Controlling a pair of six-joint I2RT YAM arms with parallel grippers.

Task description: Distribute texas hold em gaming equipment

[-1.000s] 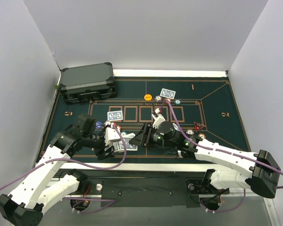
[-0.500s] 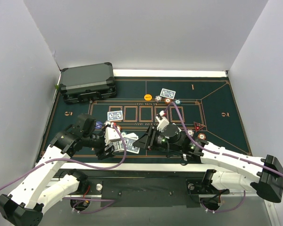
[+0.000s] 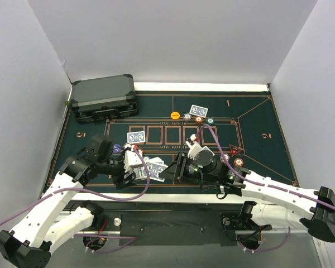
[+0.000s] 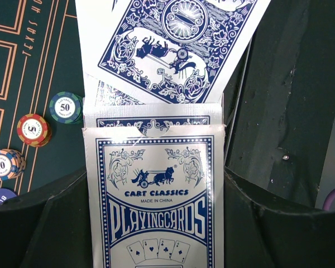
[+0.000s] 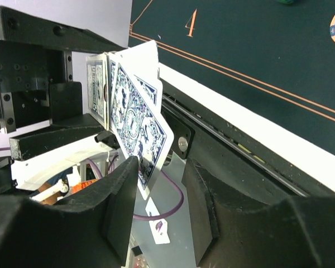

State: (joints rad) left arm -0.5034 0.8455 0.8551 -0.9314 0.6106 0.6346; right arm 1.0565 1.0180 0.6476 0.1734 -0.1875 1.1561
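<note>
The card box (image 4: 155, 201) is clenched tight in the left gripper (image 3: 131, 166) and held over the near edge of the mat (image 3: 257, 120), left of its middle. Blue-backed cards are fanned out of the box's open top. One card (image 5: 135, 125) is poked into the gap of the right gripper (image 5: 162, 170), which is set over the mat's near middle. Its jaws are seen parted, with clear space left on one side of the card, so no pinch is made.

On the mat's left part, just beside the box, a teal chip (image 4: 65, 107), a red chip (image 4: 33, 129) and an orange chip (image 4: 3, 164) are laid out. A face-down card (image 3: 136, 137) is placed at the mat's left-centre. Another (image 3: 199, 109) is placed at its far middle. A grey case (image 3: 103, 97) is parked on the mat's far left corner.
</note>
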